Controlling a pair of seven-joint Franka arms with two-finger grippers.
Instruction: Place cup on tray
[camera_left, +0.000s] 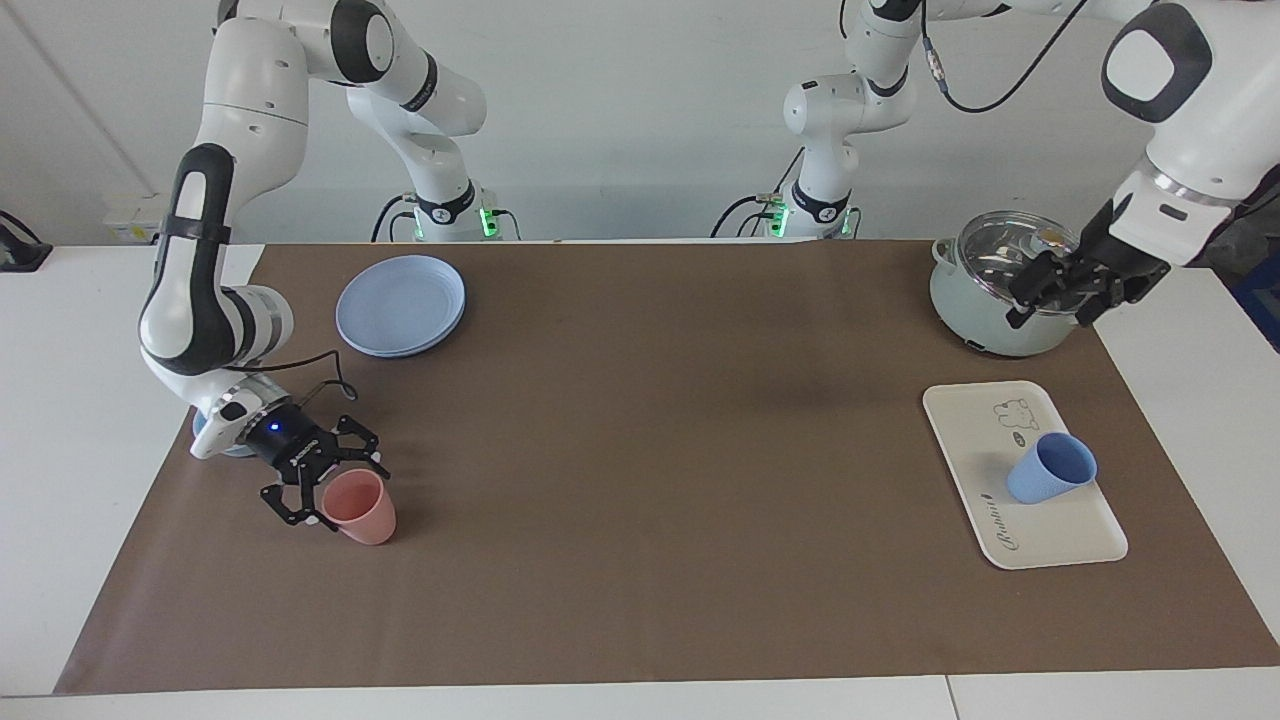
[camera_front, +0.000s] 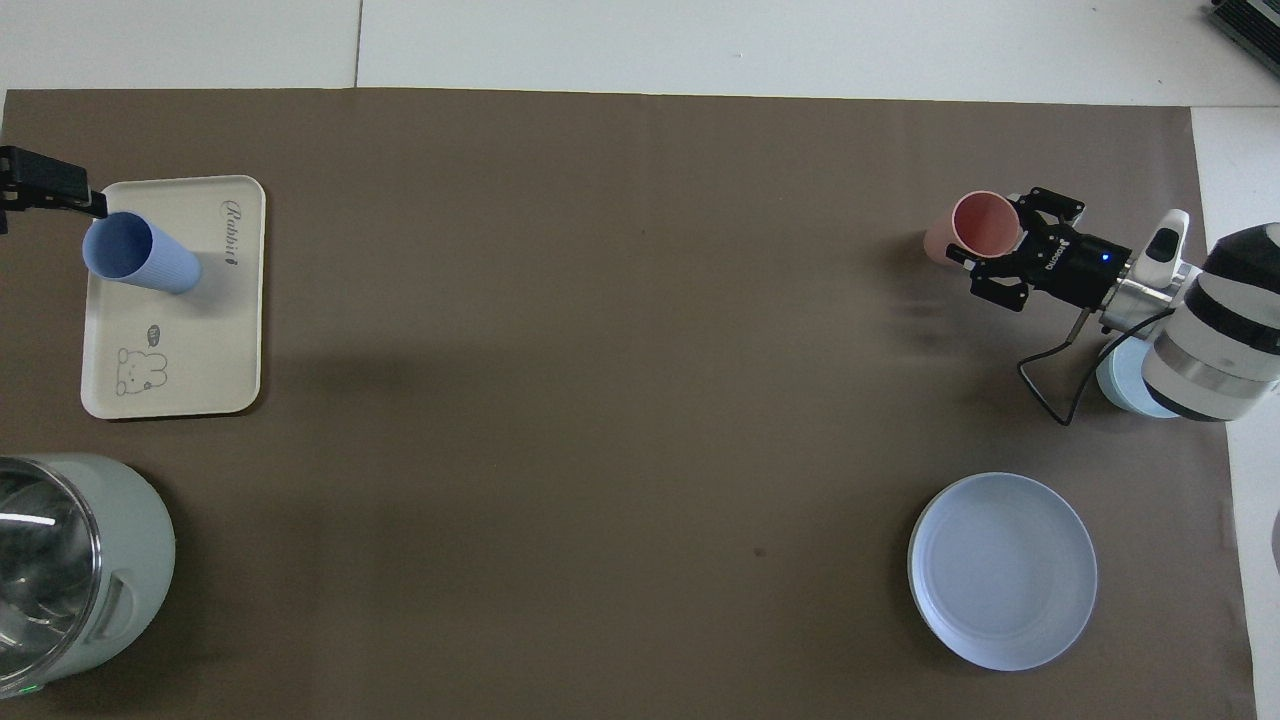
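The periwinkle-blue cup (camera_left: 1050, 468) (camera_front: 140, 258) stands upright on the cream-white tray (camera_left: 975, 430) (camera_front: 200, 340), at the tray's end farther from the robots. Nothing touches the cup. My left gripper (camera_left: 1057, 300) hangs open and empty high in the air, well clear of the cup, and in the facing view it shows against the pot. In the overhead view only one of its fingers (camera_front: 55, 188) shows at the picture's edge. My right gripper (camera_left: 330, 485) (camera_front: 1000, 240) is low at the rim of a salmon-pink tumbler (camera_left: 362, 505) (camera_front: 975, 225) at the right arm's end.
A pale green pot with a glass lid (camera_left: 965, 300) (camera_front: 80, 560) stands nearer to the robots than the tray. A round blue plate (camera_left: 400, 305) (camera_front: 1002, 570) lies near the right arm's base. A light-blue bowl (camera_front: 1125, 385) sits under the right arm's wrist.
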